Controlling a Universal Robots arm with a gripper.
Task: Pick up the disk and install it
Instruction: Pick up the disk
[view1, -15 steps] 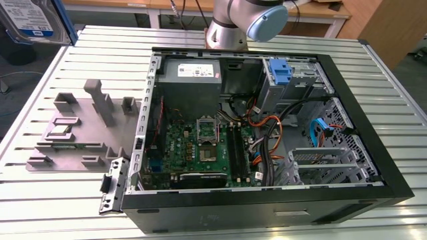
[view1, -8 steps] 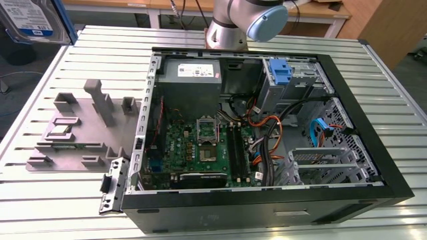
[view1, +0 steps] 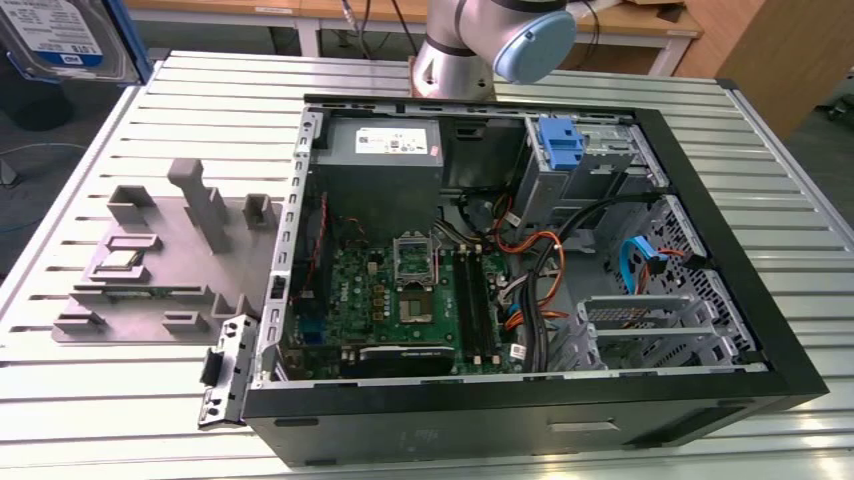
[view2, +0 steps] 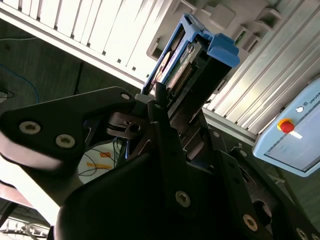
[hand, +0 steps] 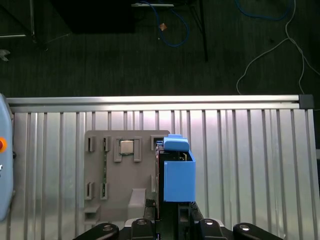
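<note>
Disk (hand: 177, 180) stands edge-on, clamped in the hand (hand: 169, 218), high above the grey fixture (hand: 107, 185).

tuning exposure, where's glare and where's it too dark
Second wrist view: ribbed aluminium table washed out white, black end effector in shadow. First wrist view: glare on slats beside the blue-framed silver disk. Exterior view: even light, black computer case dim inside.
</note>
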